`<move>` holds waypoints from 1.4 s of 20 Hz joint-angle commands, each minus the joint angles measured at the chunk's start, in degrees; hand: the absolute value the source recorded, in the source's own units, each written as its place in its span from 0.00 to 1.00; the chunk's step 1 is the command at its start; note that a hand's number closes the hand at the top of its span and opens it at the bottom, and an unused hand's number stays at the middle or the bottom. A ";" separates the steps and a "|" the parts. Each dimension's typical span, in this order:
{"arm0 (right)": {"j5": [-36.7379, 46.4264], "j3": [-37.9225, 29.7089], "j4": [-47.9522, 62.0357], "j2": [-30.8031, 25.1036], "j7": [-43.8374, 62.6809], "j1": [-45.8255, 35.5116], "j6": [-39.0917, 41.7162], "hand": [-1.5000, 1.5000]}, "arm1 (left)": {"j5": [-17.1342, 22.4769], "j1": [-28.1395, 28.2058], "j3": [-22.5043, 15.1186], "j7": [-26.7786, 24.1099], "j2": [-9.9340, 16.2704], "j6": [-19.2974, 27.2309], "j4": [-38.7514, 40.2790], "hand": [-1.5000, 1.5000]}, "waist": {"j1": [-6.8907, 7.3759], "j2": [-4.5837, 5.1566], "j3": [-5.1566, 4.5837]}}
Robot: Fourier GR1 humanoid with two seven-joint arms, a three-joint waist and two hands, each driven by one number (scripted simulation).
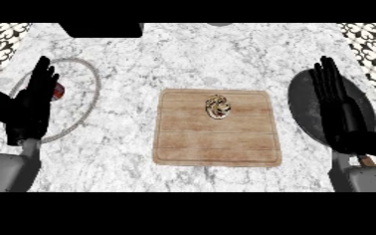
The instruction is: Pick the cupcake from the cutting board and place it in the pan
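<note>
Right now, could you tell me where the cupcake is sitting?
In the head view, the cupcake sits on the upper middle part of the wooden cutting board at the counter's centre, left of the dark pan.

Cupcake (218, 106) on cutting board (217, 144), apart from pan (310, 104)

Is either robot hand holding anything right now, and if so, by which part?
Nothing is held. The left robot hand and right robot hand are open, fingers straight. The cupcake sits untouched on the cutting board.

Even, bright light; soft shadows, no glare.
</note>
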 commanded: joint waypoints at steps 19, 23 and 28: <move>35.92 13.11 -19.50 -0.03 23.92 13.84 -21.92 0.00 | -4.20 7.65 -12.56 -14.19 -13.22 -9.14 -5.03 0.50 | 0.26 -1.31 0.79; 39.82 13.53 -15.45 -1.41 35.84 3.91 -14.25 0.00 | -6.78 5.90 -14.77 -11.52 -15.97 -6.42 -6.13 0.50 | 1.02 -1.17 0.82; 42.96 17.37 -10.32 0.54 49.13 -7.56 -4.79 0.00 | -6.66 4.97 -13.78 -11.93 -15.70 -7.92 -5.44 0.50 | 1.52 -1.06 0.80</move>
